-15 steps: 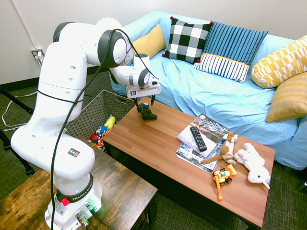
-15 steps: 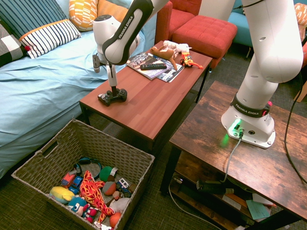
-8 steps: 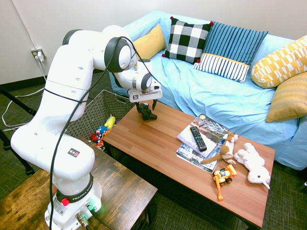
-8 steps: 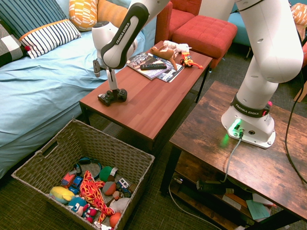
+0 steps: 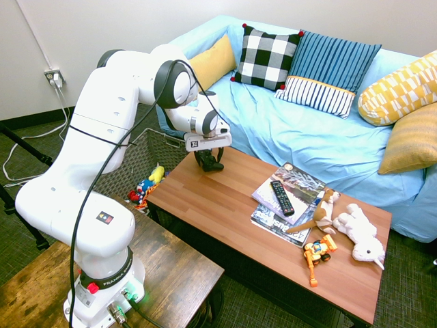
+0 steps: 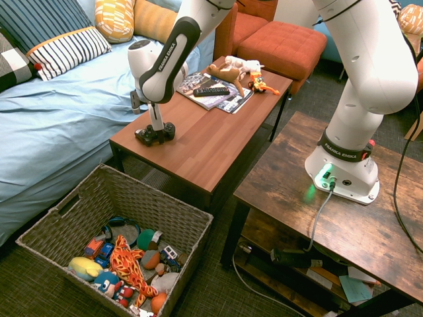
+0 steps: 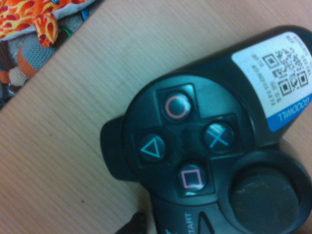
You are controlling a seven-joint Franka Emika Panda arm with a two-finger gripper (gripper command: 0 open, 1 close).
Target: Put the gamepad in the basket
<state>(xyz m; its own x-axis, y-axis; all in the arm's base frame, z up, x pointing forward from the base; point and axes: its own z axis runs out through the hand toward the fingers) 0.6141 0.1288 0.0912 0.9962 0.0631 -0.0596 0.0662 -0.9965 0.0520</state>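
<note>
Where the gripper point(image 5: 209, 158) is: upper middle of the first exterior view, low over the gamepad point(image 6: 144, 137).
Hand: open, its fingers down around the gamepad; whether they touch it, I cannot tell.
Gamepad: on the near-basket end of the coffee table point(image 6: 211, 142), left of centre in the second exterior view, buttons and a white sticker point(image 7: 275, 73) facing the wrist camera.
Basket: lower left of the second exterior view, woven grey point(image 6: 165, 214), holding a flame-patterned soft toy point(image 6: 129, 264), a yellow toy point(image 6: 85, 268) and headphones point(image 6: 121, 221).
Table's other end: remote point(image 5: 282, 198) on magazines point(image 5: 297, 178); beside them brown plush point(image 5: 326, 208), white plush point(image 5: 360, 232) and orange toy vehicle point(image 5: 316, 251), lower right of the first exterior view.
Sofa: blue-covered point(image 5: 273, 123), upper right there, with cushions point(image 5: 265, 58).
</note>
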